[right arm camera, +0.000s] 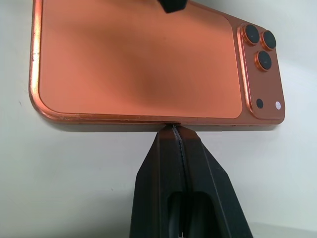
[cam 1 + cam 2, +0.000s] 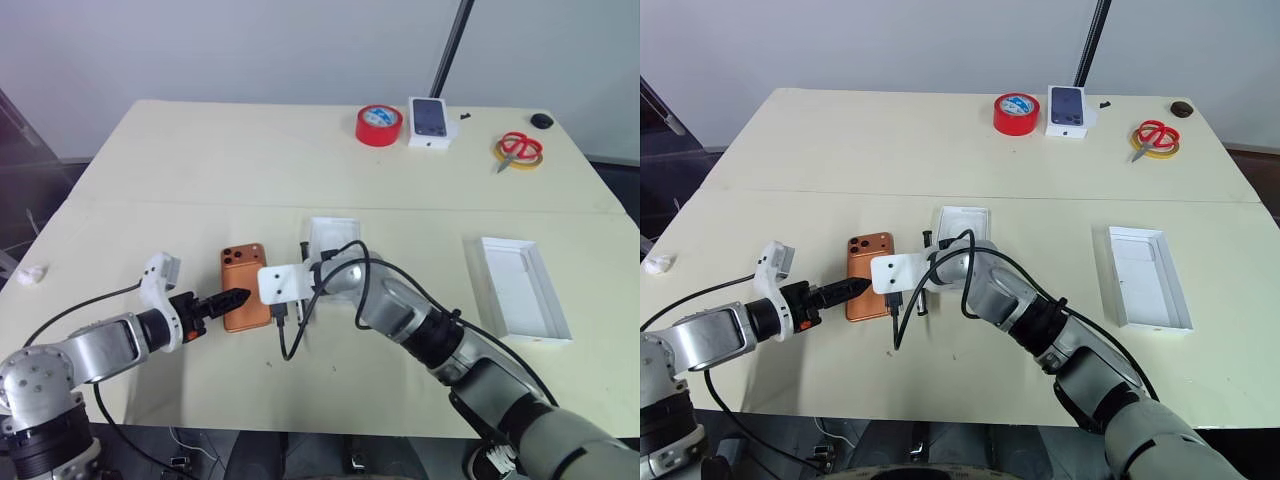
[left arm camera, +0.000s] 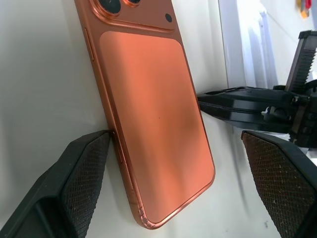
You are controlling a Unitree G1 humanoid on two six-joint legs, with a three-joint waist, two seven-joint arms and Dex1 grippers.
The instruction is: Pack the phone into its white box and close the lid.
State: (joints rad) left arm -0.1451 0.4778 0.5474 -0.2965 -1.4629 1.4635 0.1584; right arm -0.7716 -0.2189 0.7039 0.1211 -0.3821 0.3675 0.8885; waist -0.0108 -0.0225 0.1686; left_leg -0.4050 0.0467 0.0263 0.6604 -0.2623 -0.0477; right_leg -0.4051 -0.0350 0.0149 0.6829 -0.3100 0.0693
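Right gripper shut against phone; white box empty.

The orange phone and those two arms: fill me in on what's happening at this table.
The phone lies camera-side up on the table, not yet packed. The left gripper is open, its fingers straddling the phone's near end. The right gripper is shut, its tip pressed against the phone's long edge on the opposite side. The white box sits empty, off to the robot's right. A small box with a phone picture waits at the far edge.
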